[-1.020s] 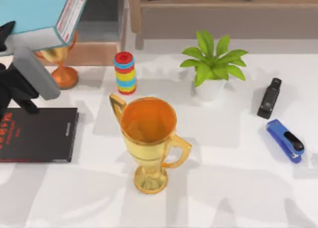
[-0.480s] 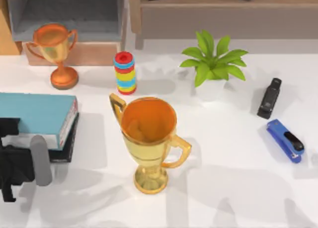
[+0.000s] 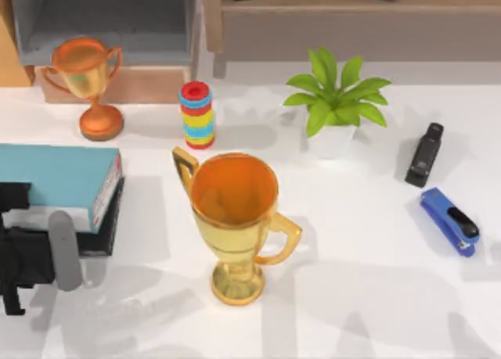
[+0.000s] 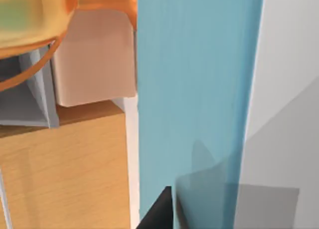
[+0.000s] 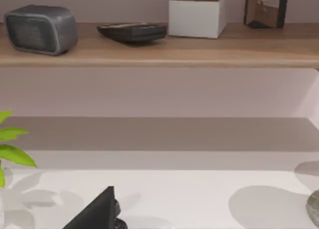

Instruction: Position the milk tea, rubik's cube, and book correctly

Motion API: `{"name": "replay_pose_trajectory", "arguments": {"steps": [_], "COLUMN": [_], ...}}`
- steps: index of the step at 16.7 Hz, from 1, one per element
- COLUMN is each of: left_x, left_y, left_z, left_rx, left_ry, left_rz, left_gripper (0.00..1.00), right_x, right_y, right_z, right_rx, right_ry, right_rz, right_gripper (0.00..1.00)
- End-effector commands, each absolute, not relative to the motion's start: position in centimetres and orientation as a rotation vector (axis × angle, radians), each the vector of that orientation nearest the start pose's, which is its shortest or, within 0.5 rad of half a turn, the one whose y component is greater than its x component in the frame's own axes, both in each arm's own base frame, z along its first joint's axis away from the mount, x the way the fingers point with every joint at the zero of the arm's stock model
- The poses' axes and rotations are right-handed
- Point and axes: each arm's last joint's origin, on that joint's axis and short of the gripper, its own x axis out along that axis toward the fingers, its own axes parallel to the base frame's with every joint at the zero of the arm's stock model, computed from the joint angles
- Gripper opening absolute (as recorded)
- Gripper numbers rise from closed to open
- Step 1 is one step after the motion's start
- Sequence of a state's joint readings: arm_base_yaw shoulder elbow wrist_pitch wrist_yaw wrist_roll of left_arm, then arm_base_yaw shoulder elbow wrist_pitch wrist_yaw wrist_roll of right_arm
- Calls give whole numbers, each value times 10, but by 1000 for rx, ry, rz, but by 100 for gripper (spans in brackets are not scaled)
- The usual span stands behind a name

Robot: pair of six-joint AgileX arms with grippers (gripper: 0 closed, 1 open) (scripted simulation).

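Teal-covered and thick, the book (image 3: 51,179) lies flat at the left edge of the white worktop (image 3: 376,288), resting on top of a thinner black book (image 3: 106,227) whose edge peeks out beneath it; the left gripper (image 3: 35,253) sits at the book's near side, by the worktop's front-left corner, and I cannot tell whether its jaws grip the book or have let go; in the left wrist view the book's cover (image 4: 194,89) runs as a broad teal band with a dark finger (image 4: 159,214) low against it; a large golden trophy (image 3: 233,218) stands near the middle of the worktop, a smaller orange trophy (image 3: 88,81) toward the back-left corner, and a stack of coloured rings (image 3: 197,113) between them, closer to the back edge; a potted green plant (image 3: 335,101) stands behind the centre, with a black stapler (image 3: 424,154) and a blue stapler (image 3: 449,220) toward the right edge; the right wrist view looks at a wooden shelf (image 5: 159,52) carrying a grey box (image 5: 41,28) and a white planter (image 5: 195,16)
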State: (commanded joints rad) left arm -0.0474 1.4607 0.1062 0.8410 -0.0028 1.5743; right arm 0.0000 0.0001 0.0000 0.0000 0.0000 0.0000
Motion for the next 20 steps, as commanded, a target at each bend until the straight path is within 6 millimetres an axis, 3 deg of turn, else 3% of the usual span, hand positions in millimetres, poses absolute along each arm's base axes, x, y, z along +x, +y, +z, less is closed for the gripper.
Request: {"name": "replay_pose_trajectory", "arguments": {"steps": [5, 18, 20], "left_x": [193, 193, 193], "left_y": [-9, -9, -9], "left_z": [85, 85, 85], "left_rx": [1535, 1535, 1535], "left_ry": [383, 383, 383], "left_rz": [-435, -435, -435], "left_gripper": [0, 98, 100], "right_x": [106, 106, 106], "right_y": [-1, -1, -1], "right_z": [160, 160, 160], "right_rx": [0, 0, 0], "right_ry": [0, 0, 0], "right_rz": [0, 0, 0], "right_gripper": [100, 100, 100]}}
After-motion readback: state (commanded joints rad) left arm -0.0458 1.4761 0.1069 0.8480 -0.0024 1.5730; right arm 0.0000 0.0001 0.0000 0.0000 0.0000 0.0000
